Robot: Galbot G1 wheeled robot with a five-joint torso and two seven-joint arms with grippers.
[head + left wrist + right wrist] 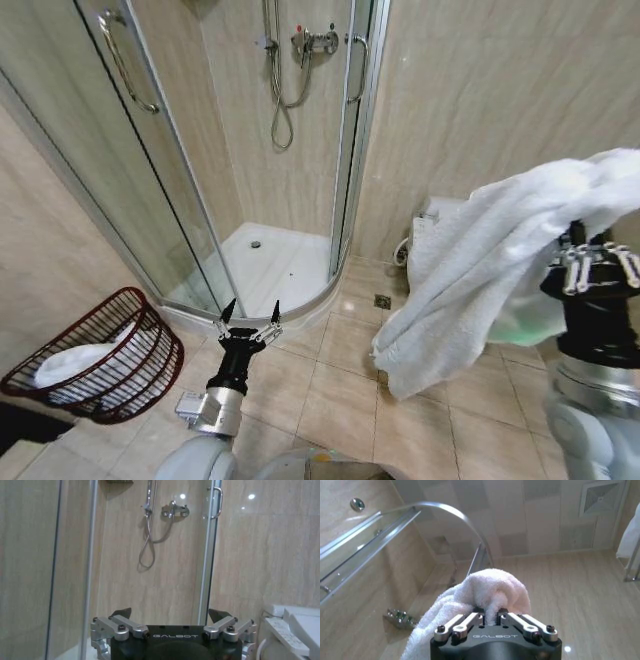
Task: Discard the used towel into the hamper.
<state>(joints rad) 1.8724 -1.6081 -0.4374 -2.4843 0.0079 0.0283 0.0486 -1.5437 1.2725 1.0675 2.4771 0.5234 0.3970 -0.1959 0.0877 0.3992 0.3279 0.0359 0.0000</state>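
A white towel (480, 280) hangs in the air at the right, draping down toward the floor tiles. My right gripper (590, 248) is shut on its upper fold, and the right wrist view shows the towel (490, 588) pinched between the closed fingers (475, 618). The hamper (130, 385), a dark reddish-brown wicker basket, lies tilted on the floor at the left with white cloth (75, 362) inside. My left gripper (250, 312) stands open low in the middle, pointing at the shower, a short way right of the hamper. Nothing sits between the left gripper's fingertips (121, 612).
A glass corner shower cabin (290, 150) with a white tray (275, 265) fills the back. A white toilet (430, 240) stands behind the hanging towel at the right wall. A floor drain (382, 301) lies in the beige tiles between them.
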